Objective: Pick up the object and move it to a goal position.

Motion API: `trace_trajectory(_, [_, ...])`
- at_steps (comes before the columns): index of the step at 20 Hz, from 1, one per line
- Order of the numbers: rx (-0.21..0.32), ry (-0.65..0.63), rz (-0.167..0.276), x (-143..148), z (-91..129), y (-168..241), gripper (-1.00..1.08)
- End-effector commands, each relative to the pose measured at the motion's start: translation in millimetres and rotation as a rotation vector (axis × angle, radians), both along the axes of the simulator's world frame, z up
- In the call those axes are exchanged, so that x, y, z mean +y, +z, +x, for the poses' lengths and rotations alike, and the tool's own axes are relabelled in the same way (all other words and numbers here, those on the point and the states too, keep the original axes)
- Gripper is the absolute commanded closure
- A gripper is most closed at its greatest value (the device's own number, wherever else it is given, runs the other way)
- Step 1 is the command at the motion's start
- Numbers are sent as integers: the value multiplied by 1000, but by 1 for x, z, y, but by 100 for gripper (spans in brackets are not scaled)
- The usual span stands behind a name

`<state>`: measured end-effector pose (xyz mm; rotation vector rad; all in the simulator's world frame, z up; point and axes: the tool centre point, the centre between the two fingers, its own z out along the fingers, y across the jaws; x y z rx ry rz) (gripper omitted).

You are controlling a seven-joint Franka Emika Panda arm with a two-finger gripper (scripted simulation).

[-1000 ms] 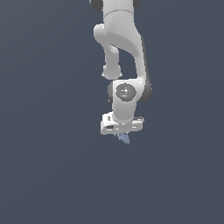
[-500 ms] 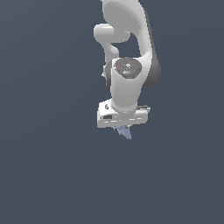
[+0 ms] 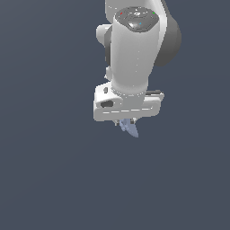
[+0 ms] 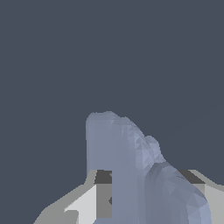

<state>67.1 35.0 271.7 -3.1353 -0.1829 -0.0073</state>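
Note:
The object [image 3: 131,128] is a small pale periwinkle-blue faceted lump with a pointed end, hanging just under the white hand in the exterior view. My gripper [image 3: 127,124] is shut on it, and the fingers are mostly hidden behind the hand's body. In the wrist view the object [image 4: 131,157] fills the middle, held between the grey-and-white fingers [image 4: 94,197], its lumpy end sticking out past them. The gripper [image 4: 144,192] and object are lifted above the plain dark floor.
The white arm [image 3: 137,45] rises steeply above the hand and fills the upper middle of the exterior view. A uniform dark grey-blue surface [image 3: 45,179] lies all around, with no other objects or edges visible.
The arm and hand have come much closer to the exterior camera and look larger, carrying the object along; the grip on it is unchanged.

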Motion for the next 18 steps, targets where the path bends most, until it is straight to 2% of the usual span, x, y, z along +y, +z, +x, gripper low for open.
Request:
trace_trajectory(1, [2, 0, 0, -1, 5, 19, 108])
trace_trajectory(9, [4, -1, -1, -3, 16, 56, 108])
trace_trajectory(18, [5, -1, -1, -3, 20, 66, 108])
